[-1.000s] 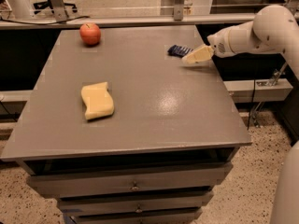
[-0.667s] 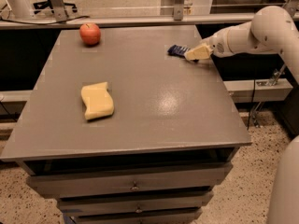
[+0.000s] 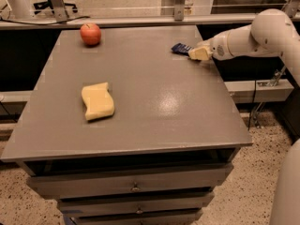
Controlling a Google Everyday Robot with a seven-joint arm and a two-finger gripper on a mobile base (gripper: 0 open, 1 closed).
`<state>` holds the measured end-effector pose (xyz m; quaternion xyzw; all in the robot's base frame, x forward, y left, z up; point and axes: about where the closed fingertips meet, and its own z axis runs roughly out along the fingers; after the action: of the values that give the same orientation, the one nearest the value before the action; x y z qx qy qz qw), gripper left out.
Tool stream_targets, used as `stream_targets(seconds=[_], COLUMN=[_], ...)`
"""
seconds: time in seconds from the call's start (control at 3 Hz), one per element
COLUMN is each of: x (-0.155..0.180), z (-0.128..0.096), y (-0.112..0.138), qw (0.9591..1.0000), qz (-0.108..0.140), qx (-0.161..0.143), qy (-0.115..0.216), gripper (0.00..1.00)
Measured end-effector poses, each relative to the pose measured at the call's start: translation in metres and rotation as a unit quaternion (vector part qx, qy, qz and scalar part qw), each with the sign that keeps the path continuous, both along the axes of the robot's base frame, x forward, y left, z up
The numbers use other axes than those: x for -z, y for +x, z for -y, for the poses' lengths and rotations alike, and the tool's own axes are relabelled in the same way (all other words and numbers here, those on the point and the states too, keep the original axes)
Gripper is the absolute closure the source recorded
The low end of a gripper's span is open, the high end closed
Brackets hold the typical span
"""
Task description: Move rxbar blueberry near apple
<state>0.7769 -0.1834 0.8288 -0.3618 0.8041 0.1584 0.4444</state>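
Barely anything has shifted: the gripper [image 3: 197, 54] has come down a touch at the table's [image 3: 154, 125] far right edge. Drawers [image 3: 136, 184] below are closed, contents hidden. The rxbar blueberry [image 3: 180, 48] lies flat against the gripper's tip; whether it is clamped, I cannot tell. The arm [image 3: 243, 39] reaches in level from the right. The apple [image 3: 90, 33] sits well apart, far left.

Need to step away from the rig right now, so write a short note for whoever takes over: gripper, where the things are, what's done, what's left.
The gripper is at the far right edge of the table, right against the blue snack bar; a grasp cannot be confirmed.
The apple sits at the far left corner, well apart from the bar.
The yellow sponge lies front left and is not part of the job.
Done: the gripper is at the bar.
Left: secure the bar, carry it left, and set it beside the apple.
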Motion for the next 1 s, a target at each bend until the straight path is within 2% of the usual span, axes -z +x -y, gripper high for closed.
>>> stream_targets(seconds=[0.33,0.67,1.0], x=[-0.003,-0.004,-0.025], z=[0.0,0.0,-0.013], y=[0.0,0.0,0.008], qw=[1.0,1.0,0.9997], qz=[-0.001,-0.001,0.017], qx=[0.0,0.0,-0.013], qy=[0.0,0.0,0.009], gripper=[1.0,1.0,1.0])
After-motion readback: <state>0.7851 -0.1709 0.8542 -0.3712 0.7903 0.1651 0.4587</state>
